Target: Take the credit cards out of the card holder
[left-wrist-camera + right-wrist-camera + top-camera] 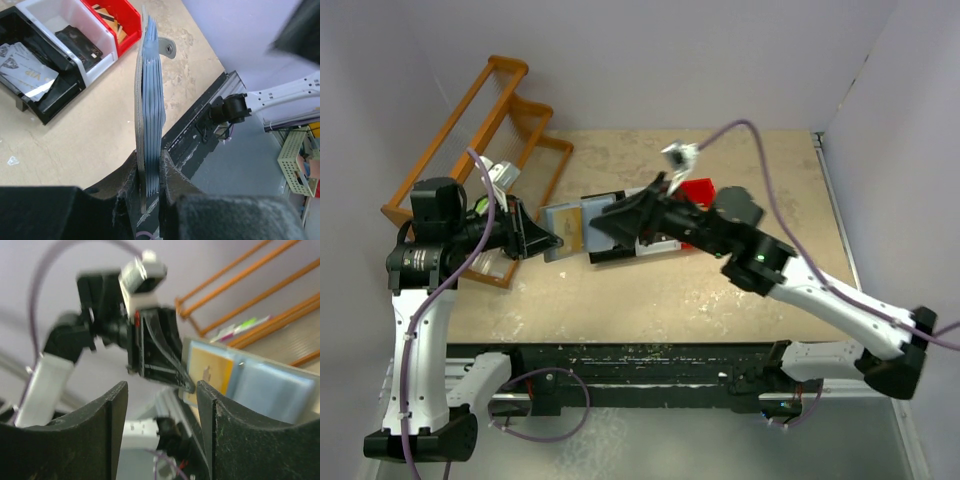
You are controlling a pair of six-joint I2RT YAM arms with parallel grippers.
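Observation:
The card holder [563,231] is a grey case held upright off the table in my left gripper [546,241]. In the left wrist view the holder [150,95] shows edge-on, with several bluish sleeves pinched between the left gripper [150,167] fingers and the clasp tab at the far end. My right gripper [604,222] is open and empty, just right of the holder. In the right wrist view the right gripper [161,390] faces the holder [270,385], whose open face shows a yellow card [212,371]. Pale credit cards [27,70] lie in the black bin [50,107].
A row of small bins lies under my right arm: black, then white [92,65] with a flat black item, then red [698,191] with tan wooden pieces. An orange wooden rack [470,125] stands at the back left. Walls close the back and right.

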